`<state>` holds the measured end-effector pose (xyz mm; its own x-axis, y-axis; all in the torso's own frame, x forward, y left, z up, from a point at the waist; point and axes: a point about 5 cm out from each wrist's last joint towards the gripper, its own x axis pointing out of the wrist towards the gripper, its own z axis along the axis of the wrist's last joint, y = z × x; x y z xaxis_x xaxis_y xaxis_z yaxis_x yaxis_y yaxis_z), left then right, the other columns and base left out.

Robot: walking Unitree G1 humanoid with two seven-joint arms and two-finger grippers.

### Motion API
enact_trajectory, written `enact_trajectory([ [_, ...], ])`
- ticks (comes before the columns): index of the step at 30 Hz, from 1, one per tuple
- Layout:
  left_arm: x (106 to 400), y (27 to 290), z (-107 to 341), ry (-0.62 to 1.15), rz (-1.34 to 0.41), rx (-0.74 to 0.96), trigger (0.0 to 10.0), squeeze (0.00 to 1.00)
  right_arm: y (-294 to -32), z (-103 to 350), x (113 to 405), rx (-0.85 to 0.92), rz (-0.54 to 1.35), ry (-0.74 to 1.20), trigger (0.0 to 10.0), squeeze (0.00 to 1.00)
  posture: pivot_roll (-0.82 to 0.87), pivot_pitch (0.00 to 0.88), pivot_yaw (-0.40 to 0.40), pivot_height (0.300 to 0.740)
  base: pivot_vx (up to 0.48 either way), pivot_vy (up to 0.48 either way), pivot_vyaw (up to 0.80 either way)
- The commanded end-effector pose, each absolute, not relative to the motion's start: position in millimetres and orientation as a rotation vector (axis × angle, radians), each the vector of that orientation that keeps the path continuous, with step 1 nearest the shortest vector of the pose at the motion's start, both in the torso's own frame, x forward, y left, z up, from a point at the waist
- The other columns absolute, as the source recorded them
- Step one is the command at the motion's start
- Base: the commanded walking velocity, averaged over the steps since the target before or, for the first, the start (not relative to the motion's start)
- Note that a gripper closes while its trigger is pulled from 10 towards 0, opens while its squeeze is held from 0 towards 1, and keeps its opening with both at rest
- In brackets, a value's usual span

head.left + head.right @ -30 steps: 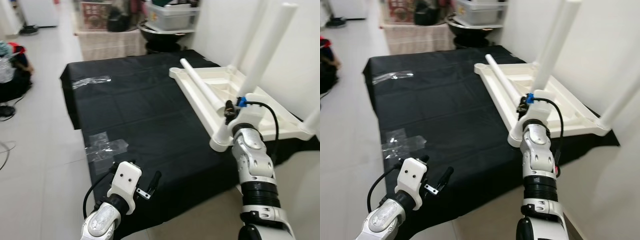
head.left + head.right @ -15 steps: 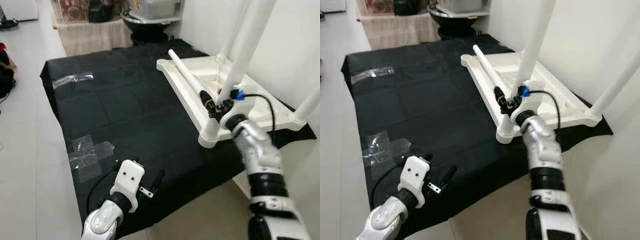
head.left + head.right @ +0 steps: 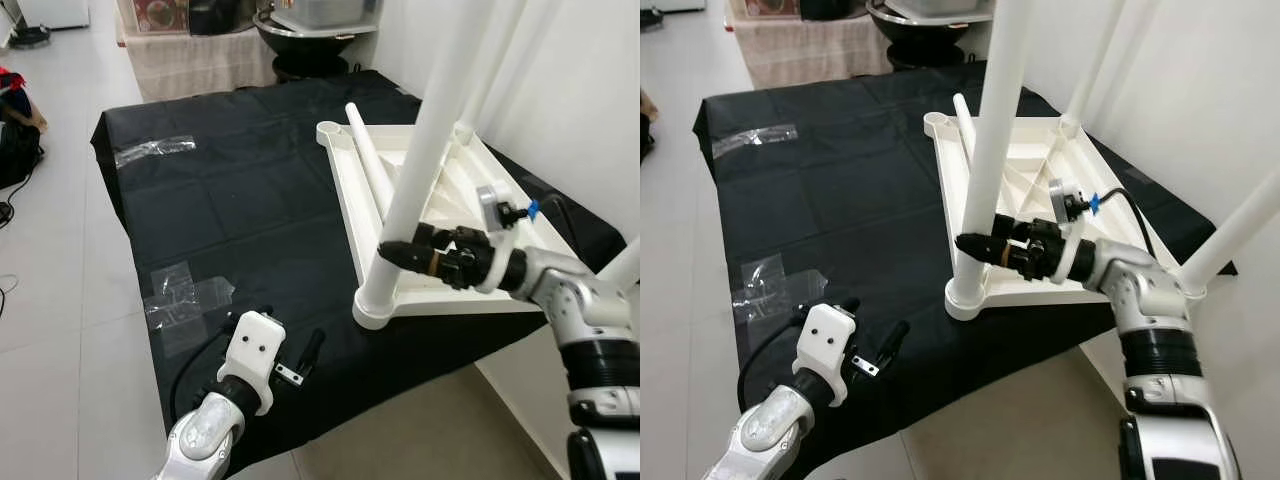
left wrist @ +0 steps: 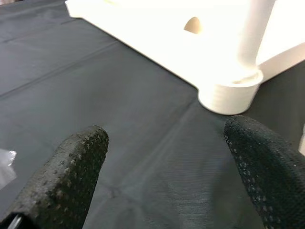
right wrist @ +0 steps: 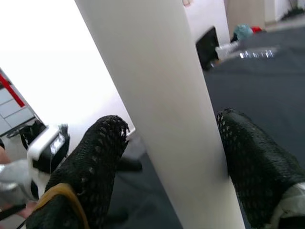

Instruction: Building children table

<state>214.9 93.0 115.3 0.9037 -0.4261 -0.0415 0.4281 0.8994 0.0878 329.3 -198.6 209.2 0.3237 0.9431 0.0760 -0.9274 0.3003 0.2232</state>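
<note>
A white children's table top [image 3: 345, 195] lies upside down on a black cloth [image 3: 240, 220]. A white leg [image 3: 420, 160] stands upright in its near corner socket [image 3: 375, 308]. My right gripper [image 3: 392, 250] reaches in from the right and is open around this leg a little above the socket. In the right wrist view only the right finger touches the leg [image 5: 167, 119]. A loose leg [image 3: 372, 170] lies along the table top's left rim. My left gripper [image 4: 167, 157] hovers open low over the cloth's near edge, to the left of the socket, holding nothing.
Two more legs stand upright, one at the far corner [image 3: 490, 50] and one at the right corner [image 3: 625, 265], close to the white wall. Clear tape patches [image 3: 190, 295] stick to the cloth. A basin and boxes [image 3: 310, 15] stand behind; tiled floor runs along the left.
The camera has shifted. My right arm has swung out to the right, and its gripper is now open around the near corner leg lower down, from the side. The left gripper has kept its place.
</note>
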Motion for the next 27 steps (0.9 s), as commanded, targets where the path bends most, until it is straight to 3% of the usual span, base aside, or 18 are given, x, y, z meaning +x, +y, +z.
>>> enact_trajectory([
  [1,214.6,92.4,113.9,0.026,-0.448,0.099,10.0,0.00,-191.4,214.0,329.6,0.232,1.318,0.056,10.0,0.00,0.06,0.022,-0.080,0.740,0.000,0.000,0.00],
  [2,214.6,92.5,113.9,0.026,-0.447,0.100,10.0,0.00,-186.3,214.0,335.2,0.219,1.292,0.053,2.7,0.00,0.06,0.022,-0.079,0.740,0.000,0.000,0.00],
  [3,214.6,92.5,113.9,0.026,-0.447,0.100,10.0,0.00,-186.3,214.0,335.2,0.219,1.292,0.053,2.7,0.00,0.06,0.022,-0.079,0.740,0.000,0.000,0.00],
  [4,214.5,92.7,113.9,0.026,-0.446,0.101,10.0,0.00,-181.0,214.2,338.3,0.219,1.290,0.044,0.0,0.00,0.07,0.023,-0.082,0.740,0.000,0.000,0.00],
  [11,214.5,92.9,113.9,0.026,-0.444,0.100,10.0,0.00,-177.2,209.6,336.3,0.236,1.251,0.023,0.0,0.00,0.06,0.026,-0.078,0.740,0.000,0.000,0.00],
  [14,214.5,92.8,113.7,0.027,-0.445,0.100,10.0,0.00,-180.5,204.5,340.4,0.207,1.127,0.015,0.0,0.00,0.06,0.026,-0.077,0.740,0.000,0.000,0.00],
  [16,215.2,93.0,113.3,0.028,-0.446,0.098,10.0,0.00,-192.9,196.0,358.4,0.182,0.735,-0.019,0.0,0.00,0.05,0.028,-0.072,0.740,0.000,0.000,0.00],
  [17,215.2,93.0,113.3,0.028,-0.446,0.098,10.0,0.00,-192.9,196.0,358.4,0.182,0.735,-0.019,0.0,0.00,0.05,0.028,-0.072,0.740,0.000,0.000,0.00],
  [20,216.0,92.7,113.1,0.028,-0.450,0.097,10.0,0.00,-215.8,175.4,365.0,0.094,0.242,0.005,0.0,0.00,0.04,0.028,-0.069,0.740,0.000,0.000,0.00],
  [25,216.2,92.7,113.0,0.028,-0.452,0.098,10.0,0.00,-219.9,169.8,362.8,0.078,0.139,0.017,0.0,0.00,0.04,0.028,-0.069,0.740,0.000,0.000,0.00],
  [27,215.9,92.5,113.2,0.027,-0.452,0.100,10.0,0.00,-213.2,164.1,352.0,0.035,-0.036,0.022,0.0,0.00,0.05,0.032,-0.071,0.740,0.000,0.000,0.00],
])
